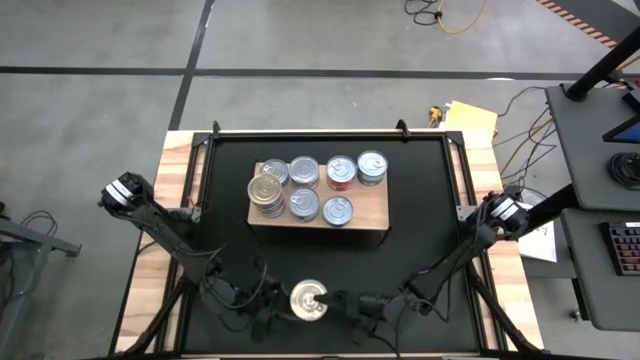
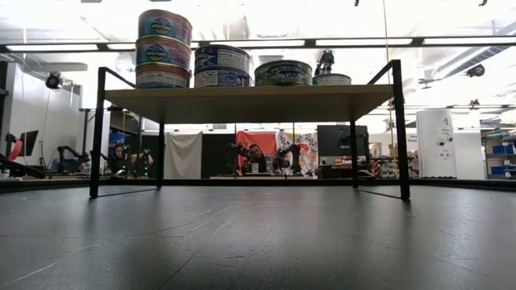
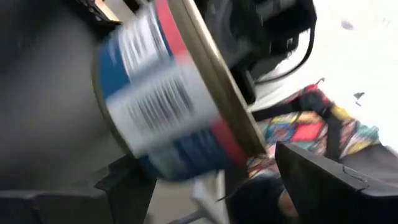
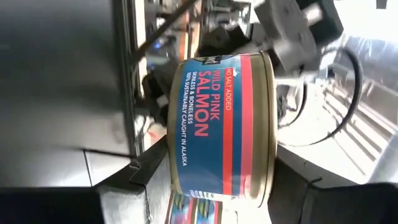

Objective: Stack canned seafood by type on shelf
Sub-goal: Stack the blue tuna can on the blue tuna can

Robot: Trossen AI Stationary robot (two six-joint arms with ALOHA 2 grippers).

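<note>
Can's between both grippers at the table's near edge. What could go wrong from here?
1. The can sits tilted between the open fingers of the left gripper, and only the right gripper appears to be clamping it. A weak grip could drop it, and it might roll off the near edge.
2. The three-high stack at the left end of the shelf could topple if an arm brushes it while placing.

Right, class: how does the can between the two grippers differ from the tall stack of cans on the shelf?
The can is single, off the shelf near the table's front edge, between the left gripper and right gripper; the stack is three high on the shelf's left corner. Both show gold lids.
</note>
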